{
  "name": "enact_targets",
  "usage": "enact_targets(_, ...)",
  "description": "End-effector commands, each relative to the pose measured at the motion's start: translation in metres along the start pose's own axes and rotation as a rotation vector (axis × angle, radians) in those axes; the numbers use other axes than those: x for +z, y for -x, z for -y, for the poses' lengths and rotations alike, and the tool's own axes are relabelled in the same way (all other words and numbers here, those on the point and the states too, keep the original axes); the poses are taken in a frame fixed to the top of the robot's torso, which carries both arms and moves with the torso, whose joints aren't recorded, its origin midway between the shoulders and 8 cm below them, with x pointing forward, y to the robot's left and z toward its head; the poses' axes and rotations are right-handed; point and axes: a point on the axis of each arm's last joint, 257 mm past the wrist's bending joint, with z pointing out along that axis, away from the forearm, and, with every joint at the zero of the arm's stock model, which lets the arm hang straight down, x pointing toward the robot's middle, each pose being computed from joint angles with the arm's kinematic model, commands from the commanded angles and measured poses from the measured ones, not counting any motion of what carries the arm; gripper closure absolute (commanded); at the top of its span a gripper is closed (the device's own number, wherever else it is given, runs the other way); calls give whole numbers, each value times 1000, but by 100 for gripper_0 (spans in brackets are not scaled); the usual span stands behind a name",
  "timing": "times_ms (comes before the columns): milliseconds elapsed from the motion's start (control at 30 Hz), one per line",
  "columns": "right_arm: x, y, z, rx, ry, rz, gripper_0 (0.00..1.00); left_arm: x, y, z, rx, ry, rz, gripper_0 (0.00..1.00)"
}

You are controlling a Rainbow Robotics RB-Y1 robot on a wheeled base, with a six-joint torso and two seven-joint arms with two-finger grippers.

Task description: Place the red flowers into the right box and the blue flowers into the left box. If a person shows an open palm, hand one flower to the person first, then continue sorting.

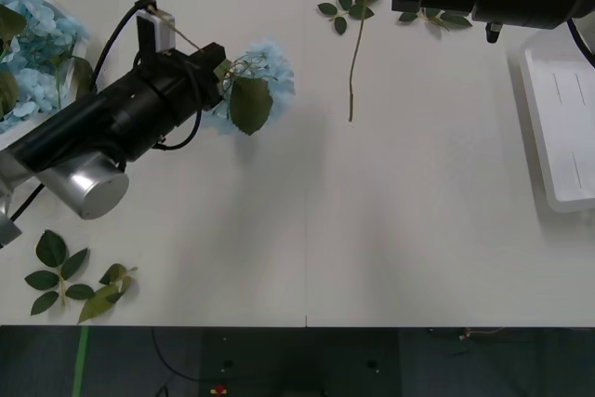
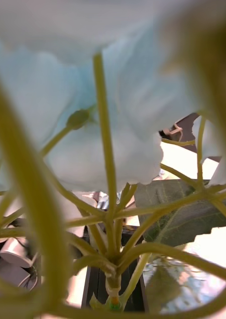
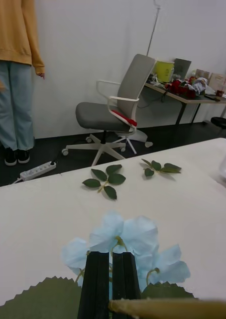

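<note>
Jaws of left gripper (image 3: pixel 111 284) clamp thin stalk of fluffy blue flower (image 1: pixel 265 76); right gripper jaws unclear

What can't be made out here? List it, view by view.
Right box: front view, cut off by the edge.
Blue flowers at the left: front view, count hidden by edge and left arm.
Held blue flower: right wrist view, blurred, too close.
Its stalk: left wrist view, cut off by the edge at the left gripper.
</note>
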Motion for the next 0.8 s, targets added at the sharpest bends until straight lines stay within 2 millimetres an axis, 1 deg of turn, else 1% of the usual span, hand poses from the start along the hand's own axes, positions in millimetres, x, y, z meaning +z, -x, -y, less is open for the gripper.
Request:
enact_targets(33, 0, 6, -13, 6, 16, 0, 100, -40, 20, -5, 24, -15, 115, 100)
enact_targets(133, 2, 5, -14, 8, 18, -3, 100, -57, 25, -5, 11, -15, 212, 100)
enact_targets(167, 2, 5, -13, 6, 17, -3, 100, -60, 26, -4, 10, -16, 224, 100)
enact_targets(200, 3, 4, -13, 9, 15, -3, 100, -65, 21, -4, 7, -14, 227, 71)
enact_targets(233, 3, 4, -13, 11, 17, -3, 100, -69, 18, -3, 4, -12, 229, 38)
enact_targets(267, 4, 4, -14, 12, 19, -2, 100, -71, 16, -3, 8, -10, 226, 19)
enact_targets(300, 4, 4, -14, 12, 17, -3, 100, -73, 15, -3, 9, -9, 227, 3)
enact_targets(333, 4, 4, -14, 12, 17, -3, 100, -73, 16, -4, 7, -7, 230, 0)
enact_targets(467, 4, 3, -13, 15, 15, -4, 100, -77, 14, -8, 11, 4, 228, 0)
enact_targets(567, 6, 1, -14, 16, 16, -10, 100, -87, 17, -17, 39, 12, 226, 0)
enact_targets(600, 6, 0, -14, 17, 16, -11, 100, -90, 16, -17, 40, 11, 222, 0)
enact_targets(700, 8, -2, -15, 20, 19, -16, 100, -110, 17, -17, 26, 1, 192, 0)
enact_targets(733, 8, -3, -15, 19, 18, -18, 100, -114, 16, -15, 19, -4, 184, 0)
enact_targets(800, 8, -3, -15, 19, 17, -19, 100, -131, 15, -5, -7, -24, 153, 0)
